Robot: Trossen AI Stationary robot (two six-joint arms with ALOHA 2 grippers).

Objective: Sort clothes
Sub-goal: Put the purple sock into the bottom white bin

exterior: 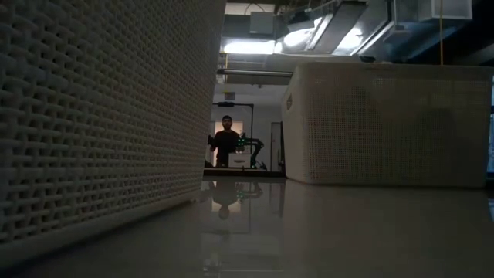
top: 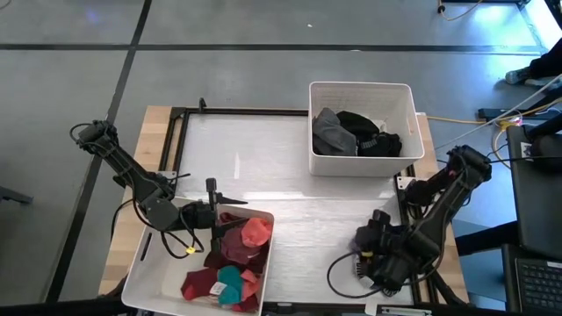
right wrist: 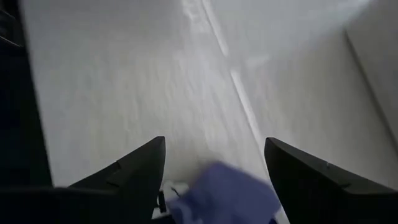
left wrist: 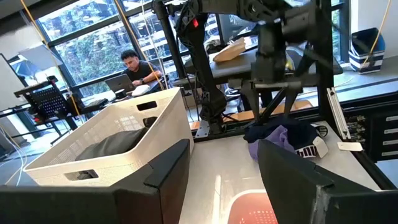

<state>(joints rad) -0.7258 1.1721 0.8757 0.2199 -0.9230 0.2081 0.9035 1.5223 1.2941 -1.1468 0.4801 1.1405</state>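
Note:
Red, maroon, pink and teal clothes (top: 237, 259) lie in the near-left white bin (top: 140, 279). Grey and black clothes (top: 356, 133) lie in the far-right white bin (top: 360, 85). My left gripper (left wrist: 224, 168) is open over the near-left bin's far edge (top: 215, 211), with a pink-red garment (left wrist: 255, 213) below it. My right gripper (right wrist: 214, 162) is open, well above the table's near right (top: 367, 241). A purple and dark garment (left wrist: 286, 138) lies on the table under it and shows between its fingers (right wrist: 224, 194). My right gripper's fingers (right wrist: 130, 171) show on either side of the purple garment (right wrist: 224, 194), pointing down at the table. I cannot tell whether they touch it. The garment lies on the table.
The white table top (top: 255, 158) stretches between the two bins. In the low view the near bin's wall (exterior: 100, 116) and the far bin's wall (exterior: 386, 123) flank a bare strip. A person (left wrist: 134, 65) sits at a laptop beyond the table.

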